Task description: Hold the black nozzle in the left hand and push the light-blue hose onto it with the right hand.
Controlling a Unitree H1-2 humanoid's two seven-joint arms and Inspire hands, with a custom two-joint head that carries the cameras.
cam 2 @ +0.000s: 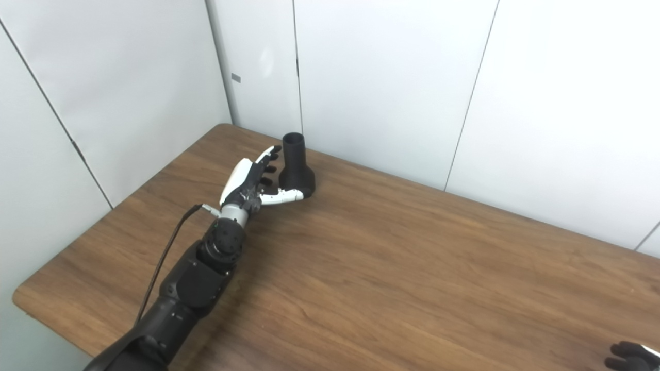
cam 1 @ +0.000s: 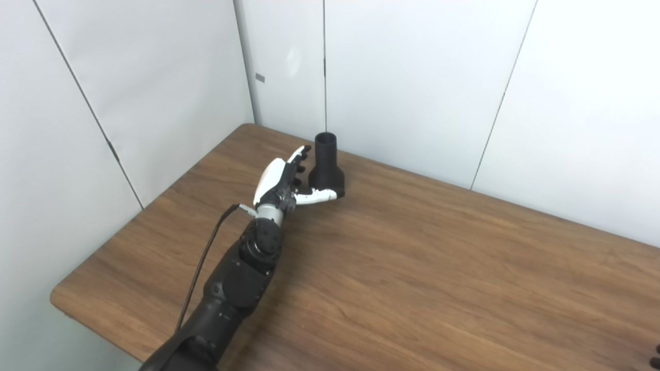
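While the black nozzle (cam 1: 326, 167) stands upright on its flared base near the table's far left corner, the left hand (cam 1: 285, 181) reaches in just beside it, fingers (cam 1: 300, 155) spread apart along the nozzle's left flank and the white thumb (cam 1: 319, 196) stretched across the front of the base, touching or nearly so; the hand is open and not closed around anything. The nozzle's narrow round collar points upward, its mouth open, widening below into a broad skirt, all in matte black. It sits close to the white wall panels (cam 1: 423, 77) that meet behind the corner, leaving little room behind it and to its left, where the table's rounded edge runs down toward the camera. To the right and front, the wooden table (cam 1: 438, 268) stretches broad and bare, its brown grain running lengthwise. A black cable (cam 1: 203, 257) trails alongside the dark forearm. Only the dark fingertips of the right hand (cam 2: 631, 355) show at the lower right edge, well apart from the nozzle; whether they are spread or curled cannot be told.
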